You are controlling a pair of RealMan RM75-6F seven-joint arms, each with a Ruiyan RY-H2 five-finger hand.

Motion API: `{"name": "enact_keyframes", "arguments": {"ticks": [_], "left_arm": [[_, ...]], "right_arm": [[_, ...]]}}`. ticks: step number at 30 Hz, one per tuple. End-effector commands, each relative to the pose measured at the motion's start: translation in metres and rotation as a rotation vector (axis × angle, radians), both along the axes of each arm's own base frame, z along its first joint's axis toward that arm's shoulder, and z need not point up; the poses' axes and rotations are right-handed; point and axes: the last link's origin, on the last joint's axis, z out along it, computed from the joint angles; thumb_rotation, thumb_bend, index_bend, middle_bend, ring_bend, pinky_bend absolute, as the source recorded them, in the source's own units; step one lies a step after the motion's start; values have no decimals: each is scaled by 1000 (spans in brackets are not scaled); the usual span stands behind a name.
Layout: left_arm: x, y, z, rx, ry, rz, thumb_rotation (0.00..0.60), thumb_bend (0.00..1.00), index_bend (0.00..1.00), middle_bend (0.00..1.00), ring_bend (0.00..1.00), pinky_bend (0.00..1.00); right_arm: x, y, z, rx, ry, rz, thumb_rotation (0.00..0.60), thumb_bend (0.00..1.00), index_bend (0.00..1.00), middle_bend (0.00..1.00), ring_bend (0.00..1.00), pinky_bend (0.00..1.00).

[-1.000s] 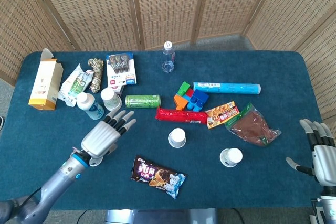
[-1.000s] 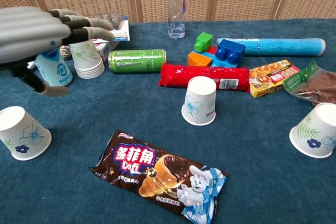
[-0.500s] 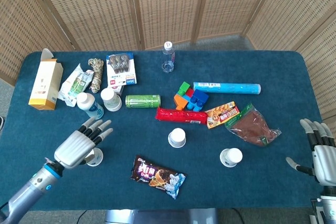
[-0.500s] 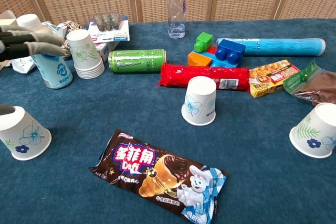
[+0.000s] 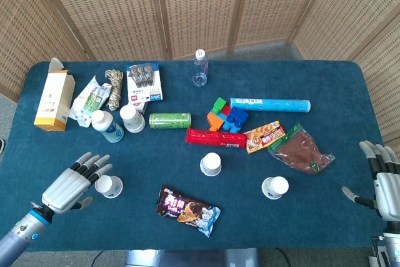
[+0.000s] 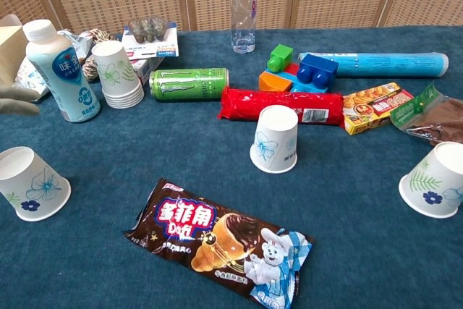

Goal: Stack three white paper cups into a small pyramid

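Three white paper cups with blue flower prints stand upside down on the blue table: one at the front left (image 5: 110, 186) (image 6: 30, 183), one in the middle (image 5: 211, 164) (image 6: 275, 138), one at the front right (image 5: 275, 187) (image 6: 433, 180). My left hand (image 5: 74, 183) hovers open just left of the front-left cup, fingers spread toward it, holding nothing; only its fingertips (image 6: 16, 106) show at the chest view's left edge. My right hand (image 5: 382, 176) is open at the table's right edge, far from any cup.
A stack of paper cups (image 5: 132, 118) (image 6: 118, 74), a yoghurt bottle (image 6: 62, 70), green can (image 6: 189, 83), red snack tube (image 6: 282, 105), toy blocks (image 6: 300, 71), blue tube (image 6: 375, 64), water bottle (image 6: 244, 8) and snack bags fill the back. An ice-cream wrapper (image 6: 219, 239) lies in front.
My left hand has drawn back toward the front-left corner, uncovering the front-left cup and nearly leaving the chest view. The cups and the right hand have not moved.
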Motion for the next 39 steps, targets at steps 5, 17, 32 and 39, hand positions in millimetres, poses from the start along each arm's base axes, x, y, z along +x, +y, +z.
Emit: {"name": "enact_keyframes", "arguments": {"ticks": [5, 17, 32, 39], "left_arm": [[-8, -1, -15, -23, 8, 36, 600, 296, 0, 0, 0, 0], [-9, 9, -32, 0, -9, 44, 600, 297, 19, 23, 24, 199], [4, 13, -53, 46, -13, 27, 600, 313, 227, 388, 367, 447], [6, 15, -55, 80, -31, 22, 600, 326, 278, 465, 453, 507]], "right_arm": [[0, 0, 0, 0, 3, 0, 600, 157, 8, 0, 0, 4], [-1, 0, -2, 5, 4, -5, 600, 156, 8, 0, 0, 4], [-2, -1, -2, 7, 2, -4, 600, 155, 8, 0, 0, 4], [-1, -1, -2, 7, -1, -3, 600, 155, 8, 0, 0, 4]]}}
